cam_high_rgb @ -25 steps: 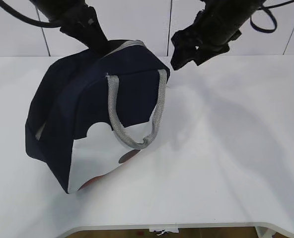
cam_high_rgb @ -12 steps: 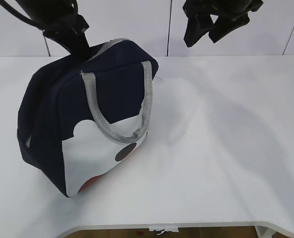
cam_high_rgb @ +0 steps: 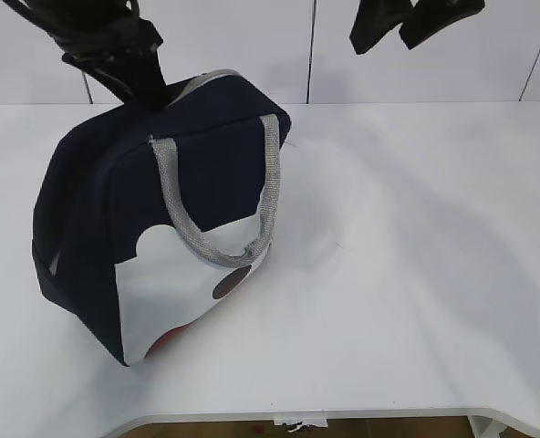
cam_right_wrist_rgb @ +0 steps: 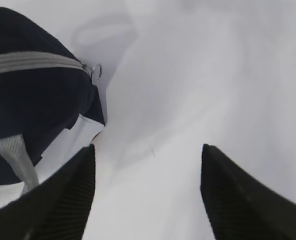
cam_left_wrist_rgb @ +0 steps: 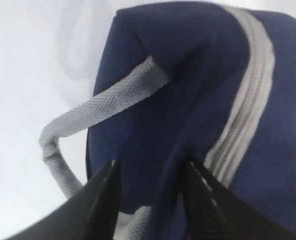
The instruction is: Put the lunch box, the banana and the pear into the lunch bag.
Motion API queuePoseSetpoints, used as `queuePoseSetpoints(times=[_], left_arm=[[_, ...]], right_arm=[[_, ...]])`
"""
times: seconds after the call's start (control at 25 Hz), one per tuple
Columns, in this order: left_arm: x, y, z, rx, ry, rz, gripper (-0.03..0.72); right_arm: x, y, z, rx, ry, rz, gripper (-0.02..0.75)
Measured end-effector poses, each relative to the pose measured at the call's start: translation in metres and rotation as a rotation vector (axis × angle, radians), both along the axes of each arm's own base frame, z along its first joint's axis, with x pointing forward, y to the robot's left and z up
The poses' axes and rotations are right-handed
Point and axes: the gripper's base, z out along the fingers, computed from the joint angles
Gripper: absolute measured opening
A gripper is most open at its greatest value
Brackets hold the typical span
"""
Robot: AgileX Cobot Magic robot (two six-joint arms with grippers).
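Left hand [cam_left_wrist_rgb: 150, 172] jaws now apart astride the zipped lunch bag [cam_high_rgb: 160, 219], seemingly released; right hand [cam_high_rgb: 414, 23] lifted clear, spread.

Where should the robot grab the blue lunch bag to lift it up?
Probably the grey handle on the lunch bag. It lies as a loop draped down the bag's slanted side, so a tool could likely come from above and the front, slip one finger under the loop and close across the webbing.

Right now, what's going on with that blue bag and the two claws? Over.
Left fingers parted, straddling a fold of the lunch bag. Right fingers open, empty, raised clear. Bag zipped shut, leaning. Nothing in the way.
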Motion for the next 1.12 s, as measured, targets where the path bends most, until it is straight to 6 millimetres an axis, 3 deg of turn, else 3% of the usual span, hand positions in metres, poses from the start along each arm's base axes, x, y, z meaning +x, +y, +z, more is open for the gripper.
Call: queuePoseSetpoints(times=[0.36,0.52,0.92,1.08,1.12], left_arm=[[-0.030,0.013,0.042,-0.023,-0.089,0.017,0.303],[-0.042,0.019,0.046,-0.016,-0.093,0.026,0.299],[-0.127,0.058,0.055,0.042,-0.114,0.055,0.297],[-0.128,0.058,0.055,0.042,-0.114,0.055,0.297],[-0.155,0.071,0.052,0.062,-0.124,0.073,0.297]], right_arm=[[-0.036,-0.014,0.010,-0.048,-0.002,-0.011,0.509],[-0.054,-0.020,0.013,-0.057,0.000,-0.013,0.509],[-0.116,-0.038,0.011,-0.081,0.020,-0.018,0.509],[-0.140,-0.045,0.006,-0.073,0.036,-0.040,0.509],[-0.146,-0.047,0.003,-0.074,0.043,-0.044,0.509]])
